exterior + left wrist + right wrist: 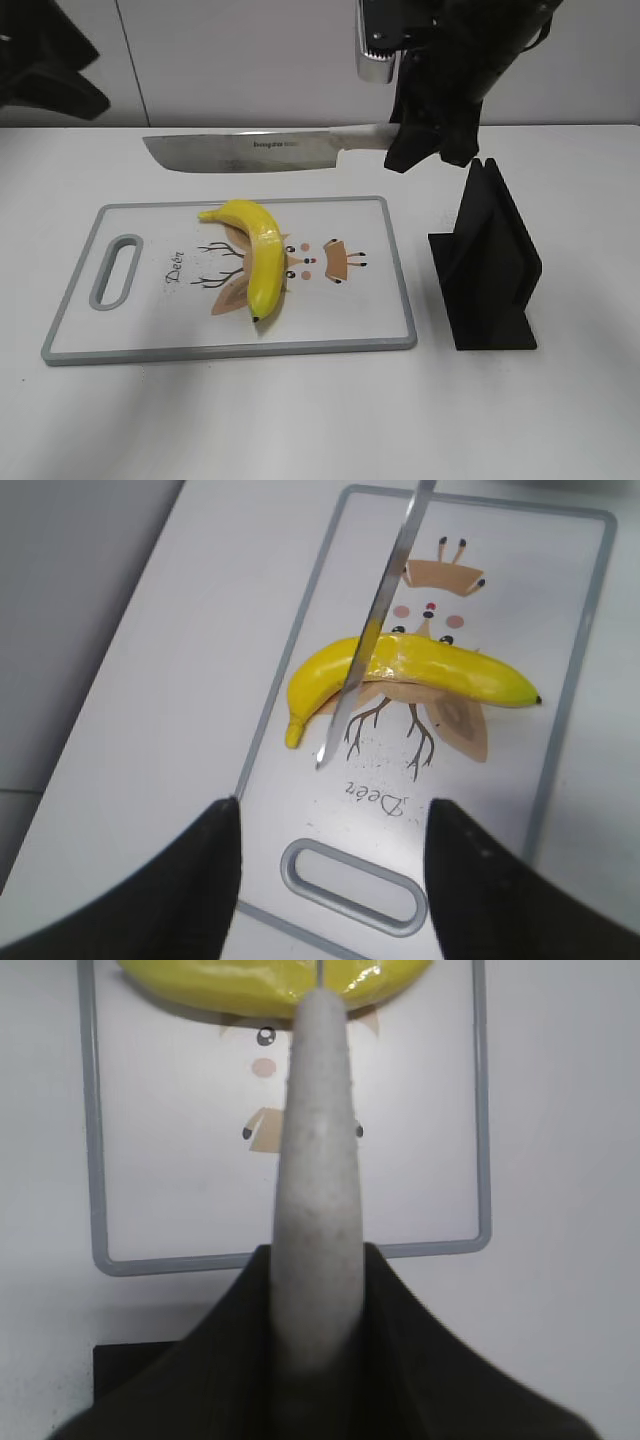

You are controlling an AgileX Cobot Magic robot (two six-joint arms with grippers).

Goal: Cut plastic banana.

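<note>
So the banana [254, 262] is lying on the board [380, 300], curved, right across the deer drawing [325, 262], one tip toward the far edge and the other toward the near edge. The right claw [428, 135] hangs up above the table behind the board's far right corner, well above the banana. It's clamped tight on the pale handle [318, 1200] of a knife [260, 152], both dark fingers pressed against the handle's sides in the right wrist view. The blade [375, 630] sticks out level to the left, edge down, in the air over the board's far edge. From the left wrist view the blade lines up across the banana's middle, but I can't tell any contact; the exterior view shows it clearly above.

The left claw [330, 880] is spread wide, holding nothing, its 2 dark fingers [190, 880] hovering near the board's handle slot [352, 887].

A black knife stand [487, 262] sits on the table [300, 420] just right of the board.
</note>
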